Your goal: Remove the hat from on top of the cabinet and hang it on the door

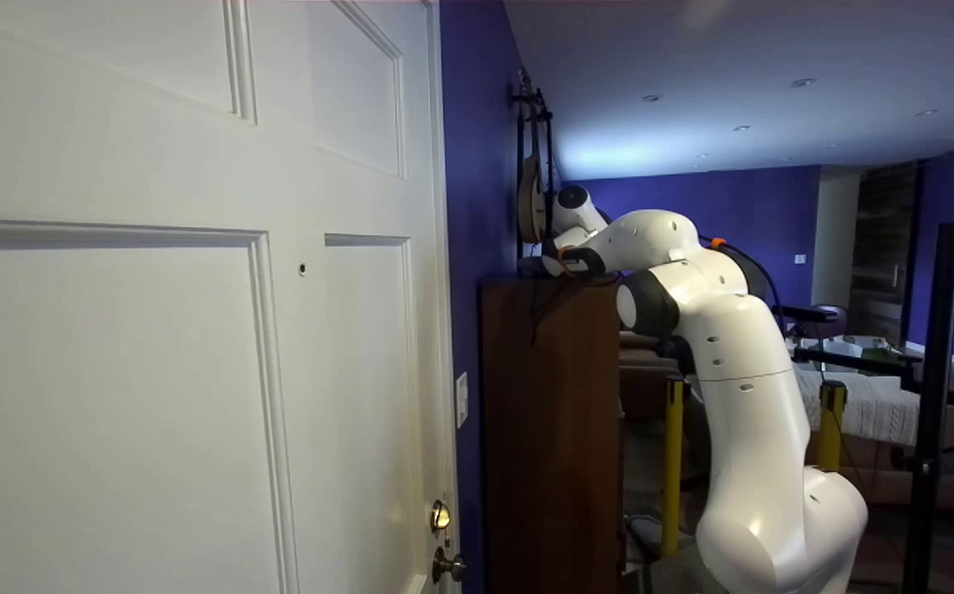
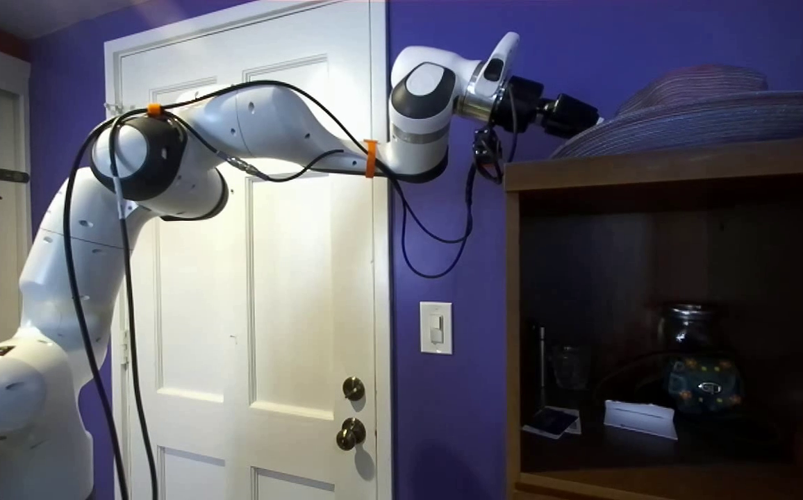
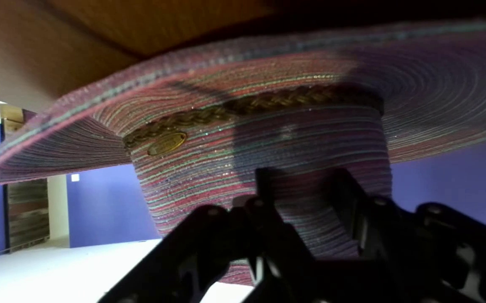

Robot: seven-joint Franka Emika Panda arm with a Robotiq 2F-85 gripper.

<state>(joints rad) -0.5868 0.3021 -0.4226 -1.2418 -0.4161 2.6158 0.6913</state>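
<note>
The hat point(image 2: 700, 114) is a wide-brimmed woven hat in pink, purple and green stripes. It lies on the flat top of the brown wooden cabinet point(image 2: 679, 161). The wrist view is upside down and shows the hat point(image 3: 192, 176) close up, with a braided band and a gold badge; the cabinet top point(image 3: 20, 50) is at the upper edge. My gripper point(image 2: 592, 119) is at the hat's near side, above the brim. Its fingers point(image 3: 302, 174) are apart in front of the crown, nothing between them; contact cannot be told. The white panelled door point(image 2: 290, 278) is behind the arm, also in an exterior view point(image 1: 114, 396).
The purple wall point(image 2: 443, 403) runs behind the cabinet, with a light switch point(image 2: 436, 328). A guitar point(image 1: 531, 198) hangs on the wall near the wrist. Cables point(image 2: 436, 276) loop under the wrist. A jar point(image 2: 692, 323) and a flowered pouch point(image 2: 704, 385) are inside the cabinet. Brass knob point(image 2: 351, 434) on the door.
</note>
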